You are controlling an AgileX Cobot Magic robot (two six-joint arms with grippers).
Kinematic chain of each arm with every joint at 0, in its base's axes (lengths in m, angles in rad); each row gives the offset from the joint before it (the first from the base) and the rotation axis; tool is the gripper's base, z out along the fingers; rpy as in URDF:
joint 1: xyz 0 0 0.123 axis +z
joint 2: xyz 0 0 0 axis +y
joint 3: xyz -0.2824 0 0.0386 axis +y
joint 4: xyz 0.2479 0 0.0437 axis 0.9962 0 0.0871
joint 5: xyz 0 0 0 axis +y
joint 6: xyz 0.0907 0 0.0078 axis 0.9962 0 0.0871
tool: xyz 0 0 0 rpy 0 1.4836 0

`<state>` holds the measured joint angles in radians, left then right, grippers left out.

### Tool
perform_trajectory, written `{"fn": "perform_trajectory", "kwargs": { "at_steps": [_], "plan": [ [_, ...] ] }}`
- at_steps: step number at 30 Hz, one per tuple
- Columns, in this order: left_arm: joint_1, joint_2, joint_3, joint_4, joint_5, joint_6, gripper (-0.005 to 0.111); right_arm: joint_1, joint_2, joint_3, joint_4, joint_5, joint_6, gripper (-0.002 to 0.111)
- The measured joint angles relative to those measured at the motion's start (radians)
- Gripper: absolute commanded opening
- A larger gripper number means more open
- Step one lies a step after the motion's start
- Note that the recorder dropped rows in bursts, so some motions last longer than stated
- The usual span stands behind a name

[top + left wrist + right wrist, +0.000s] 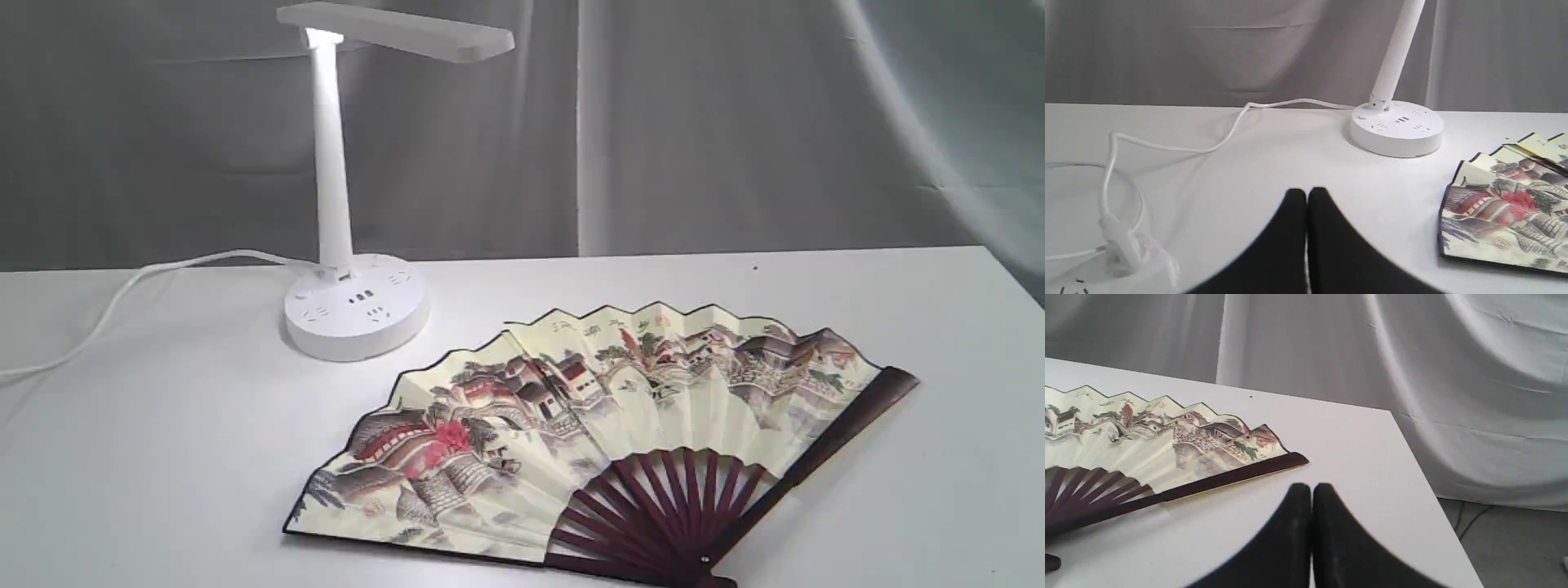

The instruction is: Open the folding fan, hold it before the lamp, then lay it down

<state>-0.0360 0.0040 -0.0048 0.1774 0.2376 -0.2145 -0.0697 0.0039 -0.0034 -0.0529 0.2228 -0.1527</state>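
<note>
I see the folding fan (604, 425) spread fully open, lying flat on the white table (163, 457) near the lit lamp's (356, 310) round base. My left gripper (1306, 196) and right gripper (1311, 490) are both pinched together, holding nothing.

Open painted folding fan (604, 425) flat near lit white lamp (343, 204)

The folding fan (571, 408) has a cream leaf painted with grey-brown houses, green trees and red blossoms above dark purple-brown ribs; the lamp (335, 163) and the table (163, 457) are white.
</note>
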Motion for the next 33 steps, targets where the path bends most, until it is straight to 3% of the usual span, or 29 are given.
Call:
{"fn": "perform_trajectory", "kwargs": {
  "at_steps": [21,33],
  "plan": [
    [0.0,0.0,0.0,-0.006,0.002,0.005,0.0,0.0,0.0,0.0,0.0,0.002,0.0,0.0],
    [0.0,0.0,0.0,-0.135,-0.002,0.214,0.0,0.0,0.0,0.0,0.0,0.004,0.0,0.0]
  ]
}}
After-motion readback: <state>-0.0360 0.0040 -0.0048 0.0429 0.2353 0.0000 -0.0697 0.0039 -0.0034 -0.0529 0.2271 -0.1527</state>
